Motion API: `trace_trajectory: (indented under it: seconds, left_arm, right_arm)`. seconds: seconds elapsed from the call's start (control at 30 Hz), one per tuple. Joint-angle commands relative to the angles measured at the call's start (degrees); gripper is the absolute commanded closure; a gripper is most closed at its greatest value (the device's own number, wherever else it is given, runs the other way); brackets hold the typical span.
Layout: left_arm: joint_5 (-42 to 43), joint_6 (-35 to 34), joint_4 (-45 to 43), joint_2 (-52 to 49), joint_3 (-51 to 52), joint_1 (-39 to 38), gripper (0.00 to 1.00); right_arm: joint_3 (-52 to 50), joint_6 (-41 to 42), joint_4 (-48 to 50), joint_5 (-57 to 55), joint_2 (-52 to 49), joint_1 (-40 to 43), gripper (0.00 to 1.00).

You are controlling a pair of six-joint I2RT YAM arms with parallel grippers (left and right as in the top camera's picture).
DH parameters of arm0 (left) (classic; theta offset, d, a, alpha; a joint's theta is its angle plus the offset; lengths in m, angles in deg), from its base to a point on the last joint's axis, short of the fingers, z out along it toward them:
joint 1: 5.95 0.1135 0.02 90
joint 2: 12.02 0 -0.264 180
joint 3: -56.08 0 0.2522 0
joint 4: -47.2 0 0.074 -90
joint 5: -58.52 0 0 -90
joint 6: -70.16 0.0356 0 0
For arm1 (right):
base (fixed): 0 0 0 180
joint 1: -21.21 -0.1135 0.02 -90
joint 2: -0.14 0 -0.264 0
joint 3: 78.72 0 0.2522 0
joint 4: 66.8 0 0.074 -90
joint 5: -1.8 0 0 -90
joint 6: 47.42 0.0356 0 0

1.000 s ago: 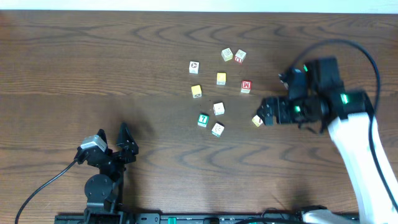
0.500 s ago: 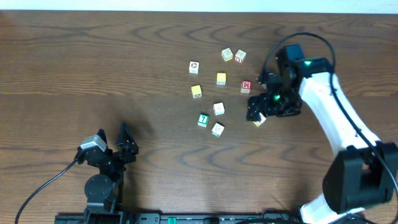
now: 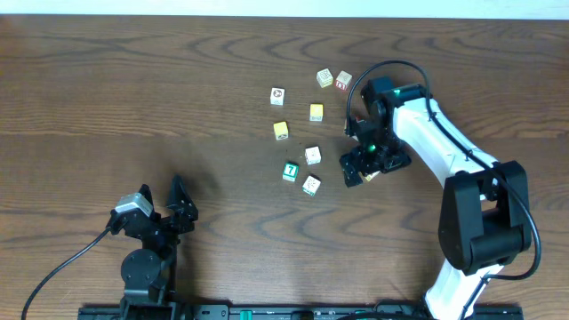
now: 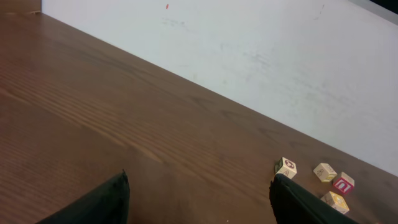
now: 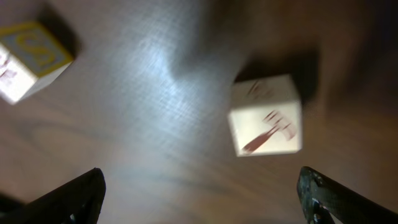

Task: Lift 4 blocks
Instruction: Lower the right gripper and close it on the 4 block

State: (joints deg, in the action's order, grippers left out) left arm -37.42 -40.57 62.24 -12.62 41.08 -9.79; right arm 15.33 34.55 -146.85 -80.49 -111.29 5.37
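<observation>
Counting from overhead, I find eight small wooden cubes in clear view on the dark wood-grain table (image 3: 107, 80). All are scattered right of centre, and none are stacked or touching.

- **Near group, three:** the green-faced "7" cube (image 3: 290, 171); the teal-edged white picture cube (image 3: 310, 185) just to its near right; and a white-faced cube (image 3: 312, 156) just beyond them.
- **Middle, two:** one yellow cube (image 3: 281, 131) at left and a second yellow cube (image 3: 316, 112) farther right.
- **Far, three:** a white cube with a dark picture (image 3: 277, 95) at left, a pale yellow-green cube (image 3: 324, 78), and beside it a white cube with a red letter (image 3: 343, 81).

The right arm covers the table to the right of these, so I cannot see the red-faced "M" cube. Every task cube I can see rests on the table.

The right gripper (image 3: 350, 172) is low over the table just right of the near group, with its jaws apart and nothing between them. Its wrist view is blurred and shows two cubes. A white cube with a red picture (image 5: 266, 115) lies ahead of the fingertips, untouched, and a yellow-edged white cube (image 5: 31, 59) lies far left. I cannot match either to the overhead count.

The left gripper (image 3: 182, 203) sits near left, well apart from every cube, with its fingers spread and empty. Its wrist view shows four cubes far off at right.
</observation>
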Motion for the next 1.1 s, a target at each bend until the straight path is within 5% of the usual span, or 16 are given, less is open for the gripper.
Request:
trace_trajectory:
  seconds: [0.0,0.17,0.47,0.87,1.07]
  left_arm:
    - [-0.6,0.5,2.4,0.4,1.0,0.3,0.27]
    - [-0.6,0.5,2.3,0.4,1.0,0.3,0.27]
    - [-0.6,0.5,2.3,0.4,1.0,0.3,0.27]
    - [-0.6,0.5,2.3,0.4,1.0,0.3,0.27]
    - [-0.6,0.5,2.3,0.4,1.0,0.3,0.27]
  right_arm:
    - [0.2,-0.9,1.5,-5.9,-0.6,-0.4,0.04]
    - [0.2,-3.8,3.7,-7.5,-0.7,-0.4,0.04]
    - [-0.2,-5.4,3.7,-7.2,-1.2,-0.4,0.32]
    - [-5.9,-5.3,8.6,-6.1,-1.2,-0.4,0.28]
    - [-7.6,-3.7,11.5,-6.0,-1.2,-0.4,0.50]
